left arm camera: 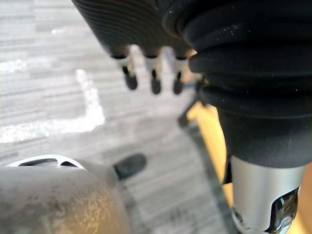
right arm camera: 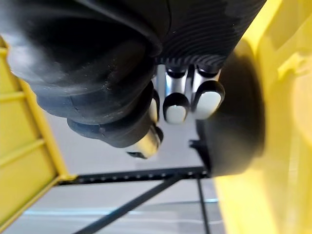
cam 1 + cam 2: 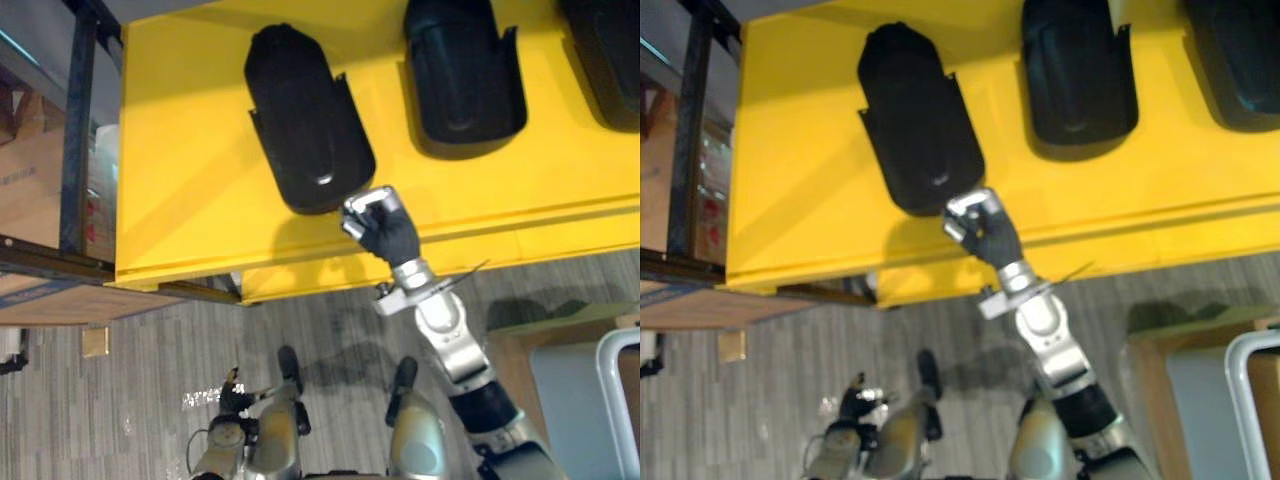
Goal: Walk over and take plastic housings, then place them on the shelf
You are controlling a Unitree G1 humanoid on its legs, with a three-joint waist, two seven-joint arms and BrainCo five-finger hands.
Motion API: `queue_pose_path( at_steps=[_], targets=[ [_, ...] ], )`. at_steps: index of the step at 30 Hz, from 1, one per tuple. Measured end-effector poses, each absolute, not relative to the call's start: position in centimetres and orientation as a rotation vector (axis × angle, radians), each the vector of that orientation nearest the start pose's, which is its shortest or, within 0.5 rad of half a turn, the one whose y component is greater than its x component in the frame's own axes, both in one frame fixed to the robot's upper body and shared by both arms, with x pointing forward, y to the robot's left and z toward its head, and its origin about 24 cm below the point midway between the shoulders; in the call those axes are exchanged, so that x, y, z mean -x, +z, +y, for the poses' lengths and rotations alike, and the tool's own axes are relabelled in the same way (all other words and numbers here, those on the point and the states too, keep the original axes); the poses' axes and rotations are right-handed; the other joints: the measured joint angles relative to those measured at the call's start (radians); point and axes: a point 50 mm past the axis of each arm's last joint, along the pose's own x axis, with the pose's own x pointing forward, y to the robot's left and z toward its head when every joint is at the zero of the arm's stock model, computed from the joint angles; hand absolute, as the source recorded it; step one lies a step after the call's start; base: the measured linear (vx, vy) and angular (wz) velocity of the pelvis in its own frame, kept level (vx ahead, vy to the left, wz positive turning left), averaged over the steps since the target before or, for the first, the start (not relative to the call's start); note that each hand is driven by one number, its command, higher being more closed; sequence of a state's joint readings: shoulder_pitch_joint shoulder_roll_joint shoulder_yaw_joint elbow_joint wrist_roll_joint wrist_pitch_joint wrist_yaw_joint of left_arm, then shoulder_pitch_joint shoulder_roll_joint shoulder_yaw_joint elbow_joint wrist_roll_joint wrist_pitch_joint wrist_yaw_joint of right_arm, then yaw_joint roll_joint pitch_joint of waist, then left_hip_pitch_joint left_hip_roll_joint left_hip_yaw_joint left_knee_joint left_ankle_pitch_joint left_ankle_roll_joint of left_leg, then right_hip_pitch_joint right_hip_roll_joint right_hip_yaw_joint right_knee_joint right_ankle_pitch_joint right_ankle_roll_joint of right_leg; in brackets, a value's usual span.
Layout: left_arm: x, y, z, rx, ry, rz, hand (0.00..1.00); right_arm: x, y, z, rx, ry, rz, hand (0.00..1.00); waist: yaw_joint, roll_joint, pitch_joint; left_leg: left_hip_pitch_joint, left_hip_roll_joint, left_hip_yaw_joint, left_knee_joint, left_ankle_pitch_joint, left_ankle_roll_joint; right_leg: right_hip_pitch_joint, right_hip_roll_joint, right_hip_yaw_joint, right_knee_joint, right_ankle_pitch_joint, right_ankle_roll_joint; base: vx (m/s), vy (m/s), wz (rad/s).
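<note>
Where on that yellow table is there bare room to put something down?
Widest bare patch: the yellow table left of the left housing, out to its edge. A bare strip runs along the near edge by the middle housing and right housing. Crowded: the left housing's near end, where the right robot hand sits.

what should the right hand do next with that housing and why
Probably ease the right hand slightly further onto the nearest housing and grip its near end. The hand sits right at that end, by the edge of the yellow surface, but no firm hold is visible. The left hand hangs idle over the floor, so the pick looks like the right hand's job.
</note>
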State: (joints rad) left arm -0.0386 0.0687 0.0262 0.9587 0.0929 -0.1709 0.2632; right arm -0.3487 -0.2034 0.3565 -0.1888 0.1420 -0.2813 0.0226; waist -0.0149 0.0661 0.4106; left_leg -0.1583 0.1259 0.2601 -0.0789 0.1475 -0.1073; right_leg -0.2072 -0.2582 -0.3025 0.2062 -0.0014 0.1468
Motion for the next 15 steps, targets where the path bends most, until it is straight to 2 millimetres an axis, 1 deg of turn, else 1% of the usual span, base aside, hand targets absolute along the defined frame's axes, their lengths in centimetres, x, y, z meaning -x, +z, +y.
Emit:
queue_pose_path(
  at_steps=[3,7,10,15],
  targets=[
    [-17.2,-12.5,18.8,-0.237,0.243,0.729,0.00,-25.4,19.0,-7.0,0.014,0.520,-0.789,1.00,-0.001,0.000,0.000,0.000,0.000,0.001,0.000,0.000,0.000,0.000,0.000,0.001,0.000,0.000,0.000,0.02,-0.001,0.00],
    [-17.2,-12.5,18.8,-0.237,0.244,0.731,0.00,-24.8,19.3,-6.5,0.004,0.547,-0.814,1.00,-0.001,0.000,0.000,0.002,0.001,0.006,0.000,-0.001,-0.001,0.000,0.001,0.005,0.000,0.000,0.000,0.00,-0.001,-0.02],
    [-17.2,-12.6,18.8,-0.236,0.244,0.733,0.00,-24.6,19.2,-6.1,0.002,0.570,-0.811,1.00,-0.002,0.000,0.000,0.005,0.003,0.012,0.000,-0.001,-0.001,-0.002,0.002,0.009,0.000,0.000,0.000,-0.01,-0.003,-0.06],
    [-17.1,-12.6,18.8,-0.233,0.247,0.734,0.00,-24.7,18.7,-6.1,0.003,0.567,-0.791,1.00,-0.002,-0.001,0.000,0.007,0.003,0.016,0.000,-0.001,-0.001,-0.003,0.003,0.014,0.000,0.000,0.000,0.00,0.000,-0.02]
  ],
)
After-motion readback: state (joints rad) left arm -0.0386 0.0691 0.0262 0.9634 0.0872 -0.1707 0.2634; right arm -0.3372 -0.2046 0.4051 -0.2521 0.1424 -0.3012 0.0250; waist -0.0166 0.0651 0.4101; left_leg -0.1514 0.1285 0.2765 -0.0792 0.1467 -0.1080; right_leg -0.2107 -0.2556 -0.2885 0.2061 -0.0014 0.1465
